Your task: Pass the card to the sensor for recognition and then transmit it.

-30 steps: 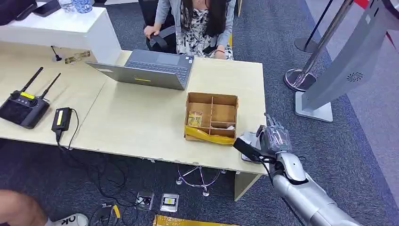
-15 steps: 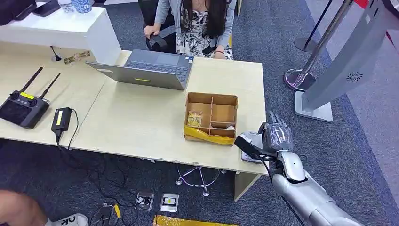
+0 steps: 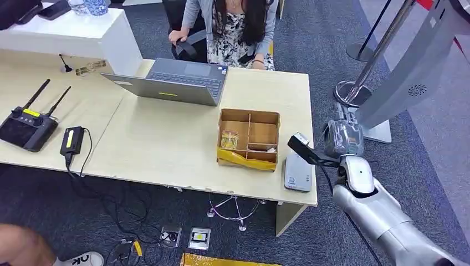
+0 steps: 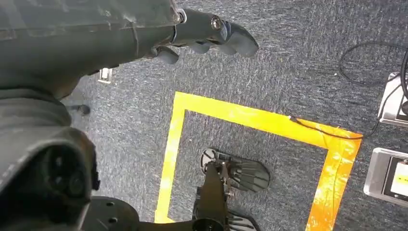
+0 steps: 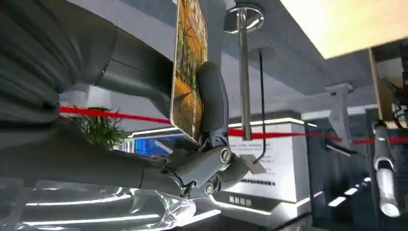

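In the right wrist view a card (image 5: 186,77) with an orange and yellow picture stands nearly edge-on, pinched between the thick thumb and a dark finger (image 5: 212,101) of my right hand (image 5: 144,120). From the head view, my right hand (image 3: 343,138) hovers just past the desk's right edge, beside the grey flat sensor (image 3: 298,172) that lies on the desk's front right corner. The hand is apart from the sensor. My left hand (image 4: 207,33) hangs over the carpet with its fingers loosely apart and nothing in them.
A cardboard box (image 3: 249,117) with compartments sits left of the sensor. A laptop (image 3: 177,80) and a seated person (image 3: 233,27) are behind it. A grey kiosk (image 3: 410,72) and a stanchion post (image 3: 366,72) stand right of the desk (image 3: 166,144). Yellow floor tape (image 4: 250,115) lies below.
My right hand has risen from over the sensor and swung right, off the desk's edge, carrying the card. The sensor now lies uncovered.
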Tool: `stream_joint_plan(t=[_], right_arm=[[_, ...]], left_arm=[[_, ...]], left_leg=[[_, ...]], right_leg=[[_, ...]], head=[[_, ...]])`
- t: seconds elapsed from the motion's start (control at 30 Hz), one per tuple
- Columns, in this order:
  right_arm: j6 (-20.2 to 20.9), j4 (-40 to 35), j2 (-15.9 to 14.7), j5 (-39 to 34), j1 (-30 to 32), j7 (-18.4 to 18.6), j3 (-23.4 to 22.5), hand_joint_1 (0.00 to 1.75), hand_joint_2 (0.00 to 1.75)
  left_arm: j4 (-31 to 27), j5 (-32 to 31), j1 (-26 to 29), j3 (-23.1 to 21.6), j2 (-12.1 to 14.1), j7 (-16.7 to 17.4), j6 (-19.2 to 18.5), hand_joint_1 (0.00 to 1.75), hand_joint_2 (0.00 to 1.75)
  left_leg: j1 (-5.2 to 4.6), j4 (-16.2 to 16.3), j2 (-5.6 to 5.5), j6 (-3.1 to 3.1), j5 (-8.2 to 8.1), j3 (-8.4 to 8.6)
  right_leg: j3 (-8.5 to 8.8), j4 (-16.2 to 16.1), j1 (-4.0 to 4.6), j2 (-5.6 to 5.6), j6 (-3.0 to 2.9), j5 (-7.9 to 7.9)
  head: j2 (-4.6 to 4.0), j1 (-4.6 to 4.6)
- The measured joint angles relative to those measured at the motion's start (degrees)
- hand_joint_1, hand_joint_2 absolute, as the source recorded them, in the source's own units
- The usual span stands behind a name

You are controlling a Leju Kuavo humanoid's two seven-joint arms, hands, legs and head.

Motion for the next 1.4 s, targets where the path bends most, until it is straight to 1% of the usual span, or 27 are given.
stream_joint_plan(t=[0.27, 0.43, 0.83, 0.93, 1.07, 1.2, 1.4], right_arm=[[-0.09, -4.19, 0.28, 0.72, -1.07, -0.37, -0.35, 1.75, 1.75], [-0.09, -5.02, 1.42, 1.66, -1.74, -0.85, -0.31, 1.75, 1.75], [0.13, -4.78, 6.14, 2.27, -4.82, -2.41, -0.28, 1.75, 1.75], [-0.24, -4.37, 7.52, 1.59, -5.06, -3.61, -0.26, 1.75, 1.75], [-1.56, -2.03, 10.58, 0.78, -5.33, -5.77, -0.17, 1.75, 1.75], [-2.73, 0.39, 13.48, 0.44, -5.33, -6.69, 0.04, 1.75, 1.75], [-2.65, 1.90, 15.32, -0.22, -5.51, -6.71, 0.04, 1.75, 1.75]], left_arm=[[0.00, -0.15, -0.10, -0.02, -0.13, 0.00, 0.13, 0.00, 0.00], [0.00, -0.42, -0.15, -0.04, -0.28, 0.00, -0.24, 0.00, 0.00], [0.00, -1.12, -0.71, -0.46, -0.59, 1.18, -0.77, 0.00, 0.00], [0.00, -1.31, -0.81, -0.55, -0.72, 1.20, -0.90, 0.00, 0.00], [0.00, -1.53, -1.14, -1.05, -0.92, 1.35, -0.98, 0.00, 0.00], [0.00, -1.51, -1.30, -1.40, -1.11, 1.95, -1.25, 0.00, 0.00], [0.00, -0.50, -1.28, -1.44, -1.14, 1.99, -0.72, 0.00, 0.00]], left_leg=[[0.01, -0.01, 0.01, 0.00, 0.00, -0.01], [0.00, -0.01, 0.01, 0.00, 0.00, -0.02], [0.01, -0.01, 0.00, 0.00, 0.00, -0.04], [0.01, -0.02, 0.00, 0.00, 0.00, -0.06], [0.02, -0.02, 0.02, 0.00, 0.00, -0.05], [0.03, -0.02, 0.01, -0.01, 0.01, -0.05], [0.03, -0.02, 0.01, -0.01, 0.00, -0.07]], right_leg=[[0.01, 0.01, 0.01, -0.01, -0.01, 0.00], [0.01, 0.01, 0.01, -0.02, -0.01, 0.00], [-0.01, 0.02, 0.02, -0.02, -0.01, 0.00], [-0.01, 0.02, 0.01, -0.02, -0.01, 0.00], [-0.03, 0.02, 0.02, 0.02, -0.02, 0.00], [-0.04, 0.03, 0.05, -0.01, -0.02, 0.00], [-0.05, 0.03, 0.05, 0.00, -0.02, -0.01]], head=[[0.00, 0.00], [0.00, 0.00], [0.00, 0.00], [0.00, 0.00], [0.00, 0.00], [0.00, 0.00], [0.00, 0.00]])
